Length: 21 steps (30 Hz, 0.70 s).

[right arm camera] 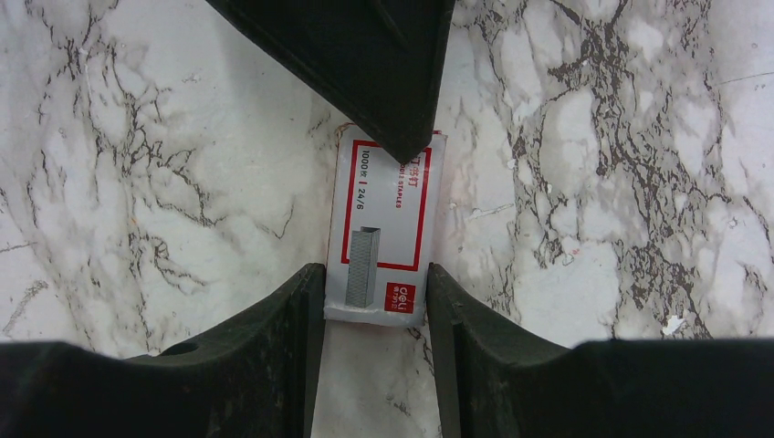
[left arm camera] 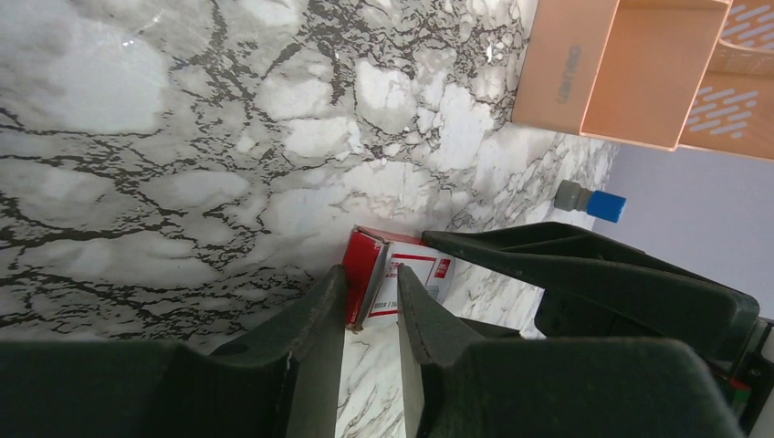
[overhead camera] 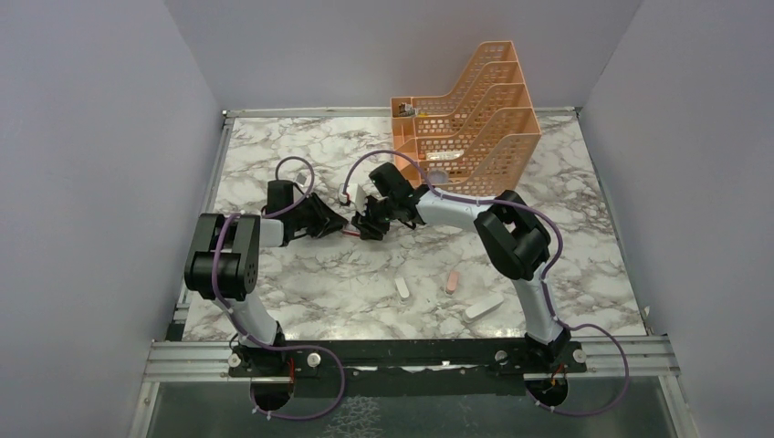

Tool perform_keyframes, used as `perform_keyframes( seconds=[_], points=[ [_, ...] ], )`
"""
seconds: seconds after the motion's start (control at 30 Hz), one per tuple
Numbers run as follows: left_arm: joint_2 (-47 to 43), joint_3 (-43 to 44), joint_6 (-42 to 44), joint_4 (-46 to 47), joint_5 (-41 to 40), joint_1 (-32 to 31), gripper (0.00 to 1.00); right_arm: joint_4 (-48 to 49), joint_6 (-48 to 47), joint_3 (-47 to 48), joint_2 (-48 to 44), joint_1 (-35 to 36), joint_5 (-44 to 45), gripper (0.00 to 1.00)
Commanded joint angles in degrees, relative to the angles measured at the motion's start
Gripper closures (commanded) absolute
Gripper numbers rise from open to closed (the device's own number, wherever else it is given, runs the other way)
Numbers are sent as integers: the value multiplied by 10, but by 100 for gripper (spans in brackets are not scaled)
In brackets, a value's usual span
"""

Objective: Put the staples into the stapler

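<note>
- Crowded around the staple box (right arm camera: 383,228): right pincer (right arm camera: 372,274) flanking both long sides, left pincer (left arm camera: 371,278) closing off the far end.
- Walled behind by the orange rack (overhead camera: 465,119).
- Open surface (overhead camera: 301,283) near left.
- Dotted near right with pink stick (overhead camera: 453,280) and white bits (overhead camera: 402,289).

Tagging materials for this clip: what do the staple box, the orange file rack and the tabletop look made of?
The staple box looks like thin printed card, slightly glossy, with crisp folded edges. The file rack looks like moulded plastic, matte orange, with perforated walls. The tabletop has a marble pattern, smooth with a faint sheen. It is probably printed laminate, though stone cannot be excluded.
</note>
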Motion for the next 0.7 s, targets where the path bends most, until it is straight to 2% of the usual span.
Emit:
perform_keyframes(
  seconds=[0.0, 0.5, 0.67],
  points=[
    [13, -5, 8, 14, 23, -8, 74, -3, -3, -2, 17, -2, -19, 53],
    [31, 4, 20, 14, 58, -21, 76, 38, 12, -8, 23, -2, -37, 50],
    [28, 10, 21, 14, 54, -21, 76, 33, 33, -15, 3, -1, 7, 44]
  ],
)
